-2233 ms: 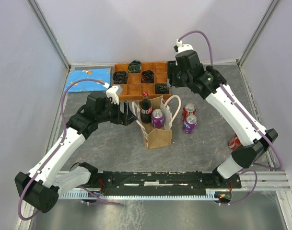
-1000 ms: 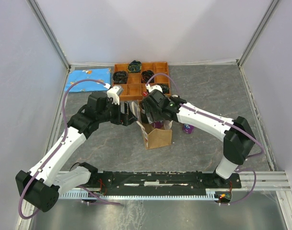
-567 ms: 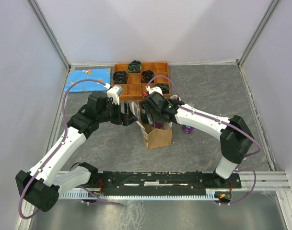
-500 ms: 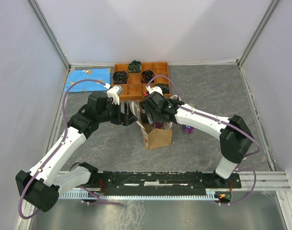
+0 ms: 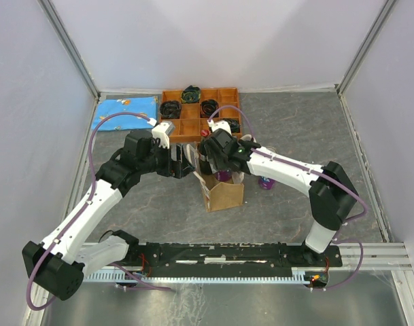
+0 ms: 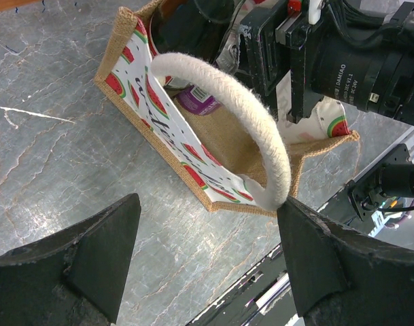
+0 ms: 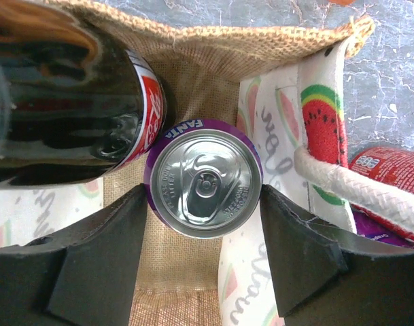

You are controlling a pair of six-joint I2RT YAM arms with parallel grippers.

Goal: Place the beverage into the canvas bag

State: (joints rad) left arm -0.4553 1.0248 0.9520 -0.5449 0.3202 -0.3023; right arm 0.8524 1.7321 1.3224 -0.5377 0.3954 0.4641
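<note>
The purple can (image 7: 203, 178) stands upright inside the canvas bag (image 5: 223, 195), its lid facing the right wrist camera. The right claw (image 7: 203, 193) is down in the bag's mouth, one finger at the can's 9 o'clock and the other at its 3 o'clock, the two open around it. A cola bottle (image 7: 64, 102) is just beside the can at its 10 o'clock, also in the bag. Beyond the bag wall at 3 o'clock is a red can (image 7: 387, 170). From above, the bag sits mid-tabletop (image 5: 288, 129). The left claw (image 6: 207, 204) is at the bag's 9 o'clock, fingers spread apart, with the white loop handle (image 6: 227, 95) arching between them.
</note>
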